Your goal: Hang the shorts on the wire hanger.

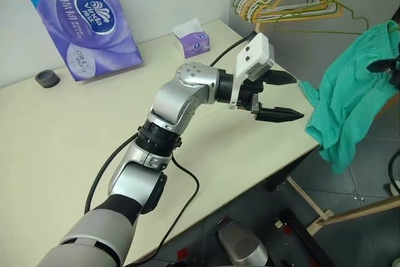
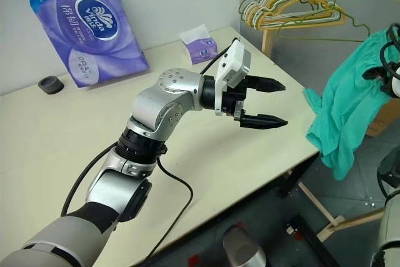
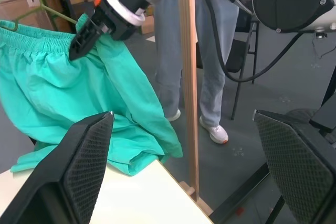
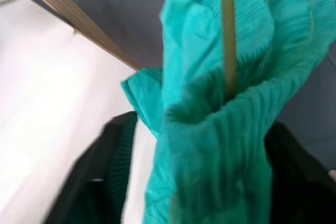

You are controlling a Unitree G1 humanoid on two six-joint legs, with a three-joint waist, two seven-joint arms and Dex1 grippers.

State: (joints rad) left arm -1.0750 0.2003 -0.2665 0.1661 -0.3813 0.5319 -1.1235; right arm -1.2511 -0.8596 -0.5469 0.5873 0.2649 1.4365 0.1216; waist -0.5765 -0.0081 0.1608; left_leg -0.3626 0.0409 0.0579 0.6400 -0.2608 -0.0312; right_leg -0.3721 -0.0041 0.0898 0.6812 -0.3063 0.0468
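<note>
My left gripper (image 1: 282,97) is released, its two black fingers spread wide and pointing level off the table's (image 1: 75,136) far corner toward the shorts (image 1: 356,98), with a gap between fingertips and cloth. My right gripper (image 3: 84,38) sits up at the gathered waistband; in the right wrist view its fingers stand either side of the bunched cloth, but I cannot tell whether they pinch it or stand free. The shorts hang beyond the table edge, the waistband high, the legs drooping, one fold close to the table corner. The wire hanger (image 4: 227,30) runs as a thin olive rod into the waistband. Behind, a bunch of hangers (image 1: 287,1) hangs on the wooden rack (image 3: 188,77). On the table sit a purple tissue pack (image 1: 81,20) and a small tissue box (image 1: 192,39).
</note>
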